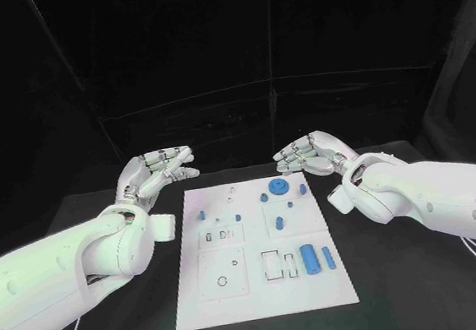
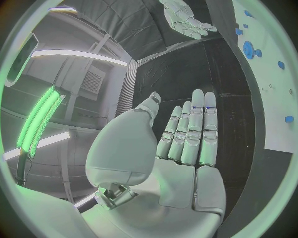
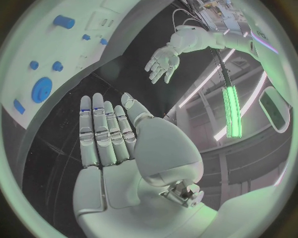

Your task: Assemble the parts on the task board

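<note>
**Both hands raised and empty beyond the far end of the board**

While the white rectangular task board (image 1: 268,294) lies flat in the lower middle of the head view, we see the black table (image 1: 412,290) spreading around it on every side, and dark curtains closing off the upper half of the frame.

The left white many-fingered hand (image 1: 158,172) is above the table near the board's upper left corner, fingers apart and grasping nothing. The right white many-fingered hand (image 1: 309,155) mirrors it near the upper right corner, likewise released and empty. Neither touches the board.

On the board, small blue parts are scattered: a round blue disc-shaped part (image 1: 277,188) near the upper edge, and a long blue cylinder (image 1: 308,259) lying beside a shorter blue peg (image 1: 327,257) right of the middle. Several smaller blue pieces sit between them, too small for us to tell their shapes.

In the left wrist view, bright green strip lights sit on a post and white ones run along the room's ceiling.
</note>
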